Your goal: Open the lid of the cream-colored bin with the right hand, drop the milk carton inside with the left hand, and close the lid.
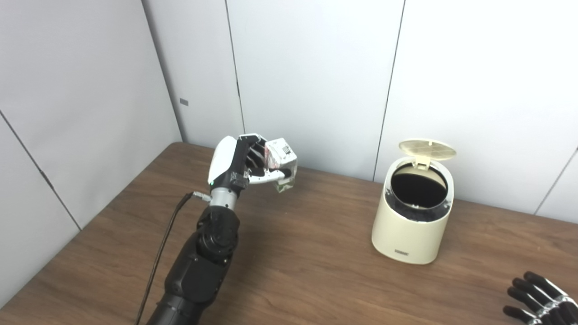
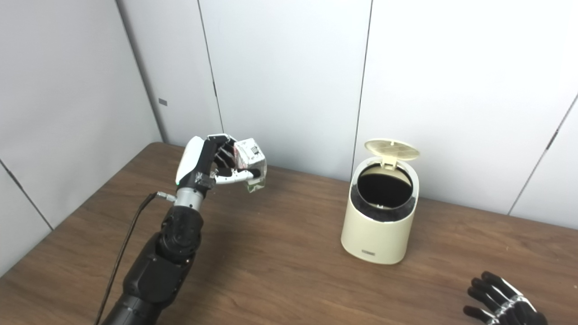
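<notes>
The left hand, fingers clamped on the tilted milk carton above the surface's far-left corner, could drop it short of the cream-colored bin, whose lid stands open; the right hand rests spread, holding nothing.

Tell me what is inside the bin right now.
The bin stands with its lid up. Only a dark inner liner shows through the opening; the bottom is hidden in shadow. The milk carton is in the left hand, away from it.
</notes>
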Controlling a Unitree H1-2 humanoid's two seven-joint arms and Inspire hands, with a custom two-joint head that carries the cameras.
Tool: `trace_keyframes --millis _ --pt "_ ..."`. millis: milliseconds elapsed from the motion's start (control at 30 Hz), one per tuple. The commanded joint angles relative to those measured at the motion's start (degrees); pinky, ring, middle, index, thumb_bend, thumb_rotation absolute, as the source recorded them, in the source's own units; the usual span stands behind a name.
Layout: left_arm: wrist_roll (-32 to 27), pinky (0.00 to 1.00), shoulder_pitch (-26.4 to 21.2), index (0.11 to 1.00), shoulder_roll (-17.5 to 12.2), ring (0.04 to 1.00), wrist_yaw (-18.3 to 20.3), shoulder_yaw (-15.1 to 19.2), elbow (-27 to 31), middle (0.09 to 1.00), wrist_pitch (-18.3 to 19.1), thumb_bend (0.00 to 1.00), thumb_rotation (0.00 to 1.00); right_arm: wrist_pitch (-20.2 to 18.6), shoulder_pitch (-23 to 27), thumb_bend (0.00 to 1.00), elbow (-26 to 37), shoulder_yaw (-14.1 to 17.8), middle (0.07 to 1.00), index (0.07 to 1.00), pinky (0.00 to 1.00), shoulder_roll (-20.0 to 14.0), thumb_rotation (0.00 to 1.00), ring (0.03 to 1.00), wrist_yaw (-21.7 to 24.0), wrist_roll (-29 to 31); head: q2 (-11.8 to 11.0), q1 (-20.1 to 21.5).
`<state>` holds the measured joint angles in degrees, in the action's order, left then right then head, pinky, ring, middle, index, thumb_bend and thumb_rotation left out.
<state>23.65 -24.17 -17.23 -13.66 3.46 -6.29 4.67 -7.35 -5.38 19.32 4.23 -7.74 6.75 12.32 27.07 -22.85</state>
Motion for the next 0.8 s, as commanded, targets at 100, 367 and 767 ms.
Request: trace_keyframes --millis 100,367,767 --pt "0.60 0.32 -0.46 0.495 1.92 0.418 -2.00 0.33 8.13 0.511 -4.42 0.47 0.00 0.43 1.52 0.74 0.80 0.07 0.782 0.803 0.70 0.71 0.92 0.807 -0.84 -0.60 0.38 1.64" --pt "-0.85 0.33 1.08 0.507 4.86 0.419 1.61 -0.52 16.74 0.486 -4.89 0.47 0.00 -1.89 1.87 0.76 2.30 -0.55 0.819 0.834 0.78 2.27 0.95 0.856 -2.15 -1.83 1.18 8.24" --pt "-0.45 0.34 0.13 0.496 11.71 0.434 3.13 -5.74 20.71 0.503 -8.77 0.48 0.00 -2.49 1.94 0.58 3.94 -2.82 0.868 0.929 0.88 4.95 1.00 0.906 -4.31 -7.07 2.63 15.52"
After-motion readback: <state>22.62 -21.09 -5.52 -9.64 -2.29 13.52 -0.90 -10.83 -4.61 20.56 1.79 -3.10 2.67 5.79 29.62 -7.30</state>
